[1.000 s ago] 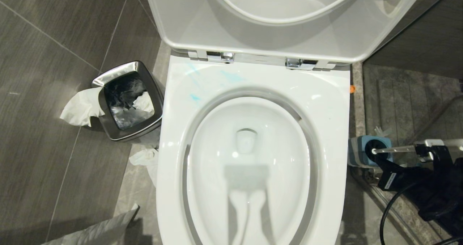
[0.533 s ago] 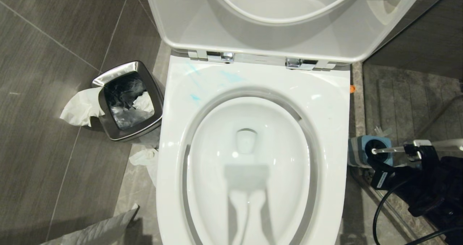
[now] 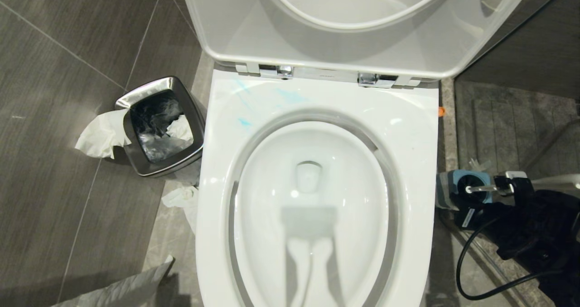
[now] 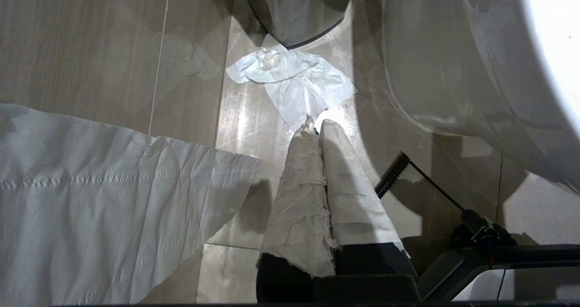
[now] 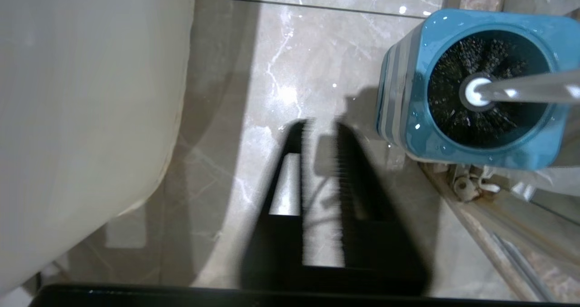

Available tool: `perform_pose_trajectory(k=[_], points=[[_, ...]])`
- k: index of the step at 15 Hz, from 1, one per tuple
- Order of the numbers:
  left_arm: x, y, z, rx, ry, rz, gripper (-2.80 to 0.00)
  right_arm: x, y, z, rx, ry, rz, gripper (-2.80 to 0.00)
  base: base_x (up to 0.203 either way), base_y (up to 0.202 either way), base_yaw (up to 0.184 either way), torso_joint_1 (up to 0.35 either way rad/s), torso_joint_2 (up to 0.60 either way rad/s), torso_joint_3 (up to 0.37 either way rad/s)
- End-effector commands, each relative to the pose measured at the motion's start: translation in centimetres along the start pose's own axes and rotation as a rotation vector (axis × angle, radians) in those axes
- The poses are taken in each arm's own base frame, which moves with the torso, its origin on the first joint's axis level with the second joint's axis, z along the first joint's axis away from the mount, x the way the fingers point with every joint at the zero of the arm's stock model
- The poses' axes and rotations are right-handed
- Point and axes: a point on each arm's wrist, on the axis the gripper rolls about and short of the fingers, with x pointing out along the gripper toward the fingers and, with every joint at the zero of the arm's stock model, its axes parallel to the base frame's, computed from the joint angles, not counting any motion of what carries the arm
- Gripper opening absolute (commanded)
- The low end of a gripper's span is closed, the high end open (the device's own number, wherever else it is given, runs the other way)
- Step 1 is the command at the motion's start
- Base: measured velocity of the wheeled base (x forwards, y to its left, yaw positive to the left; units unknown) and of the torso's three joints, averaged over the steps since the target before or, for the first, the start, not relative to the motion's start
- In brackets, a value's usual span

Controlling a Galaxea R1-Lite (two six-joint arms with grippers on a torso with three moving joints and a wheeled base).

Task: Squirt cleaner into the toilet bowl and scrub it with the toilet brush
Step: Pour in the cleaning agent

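The toilet bowl (image 3: 408, 130) fills the middle of the head view, white, with seat and lid raised. Pale turquoise smears of cleaner (image 3: 290, 96) lie on the rim's back left. The toilet brush stands in its blue holder (image 5: 398, 98) on the floor to the right of the bowl, black bristles (image 5: 453, 116) down, whitish handle (image 5: 530, 89) leaning away. My right gripper (image 5: 321, 128) hangs over the floor between the bowl and the holder, open and holding nothing. My left gripper (image 4: 316, 126) is shut, its fingers wrapped in white paper, low beside the bowl's left side.
A steel waste bin (image 3: 136, 99) with tissue hanging over it stands left of the bowl. More tissue (image 4: 294, 82) lies on the floor near it, and a broad white sheet (image 4: 90, 198) too. A metal track (image 5: 489, 225) runs past the holder. My right arm (image 3: 530, 234) and its cable fill the lower right.
My right arm has slid left along the brush handle, up close to the blue holder. The brush, the bowl and the bin have stayed where they were.
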Motion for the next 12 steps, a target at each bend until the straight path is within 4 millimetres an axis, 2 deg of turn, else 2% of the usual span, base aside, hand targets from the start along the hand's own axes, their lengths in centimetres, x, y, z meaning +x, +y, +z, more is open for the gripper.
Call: perform_pose_trajectory(k=[1, 9, 12], points=[[0.0, 0.0, 0.0, 0.000, 0.002, 0.000, -2.80, 0.9, -0.1, -0.4, 0.001, 0.002, 0.001, 0.00, 0.000, 0.000, 0.000, 0.000, 0.00, 0.000], [0.0, 0.0, 0.0, 0.000, 0.002, 0.000, -2.80, 4.4, 0.1, 1.4, -0.024, -0.102, 0.102, 0.00, 0.000, 0.000, 0.000, 0.000, 0.00, 0.000], [0.0, 0.0, 0.0, 0.000, 0.002, 0.000, -2.80, 5.7, 0.0, 1.1, -0.064, -0.107, 0.118, 0.00, 0.000, 0.000, 0.000, 0.000, 0.00, 0.000]])
